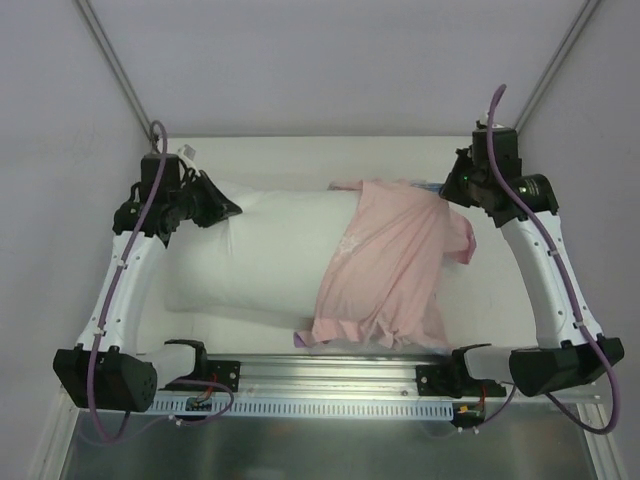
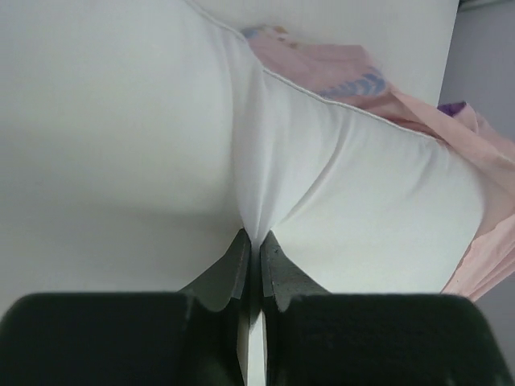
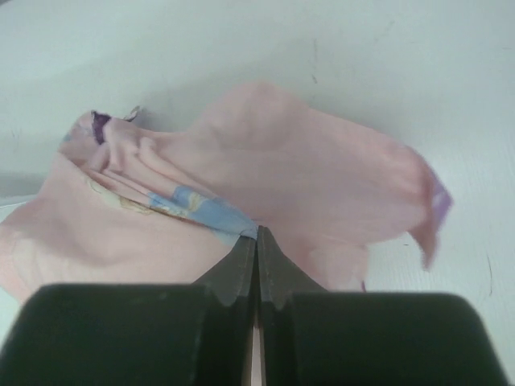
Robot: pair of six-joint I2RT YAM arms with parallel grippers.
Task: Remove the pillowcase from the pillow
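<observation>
Both ends of the pillow, lying left-right, are being gripped.
The left gripper is pinching bare pillow; the right gripper, the pillowcase bunched over the right end.

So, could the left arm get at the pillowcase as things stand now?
Probably not without letting go: the left fingers are shut on the left end of the pillow, and the pillowcase covers only its right part. Nothing stands between them but bare pillow.
</observation>
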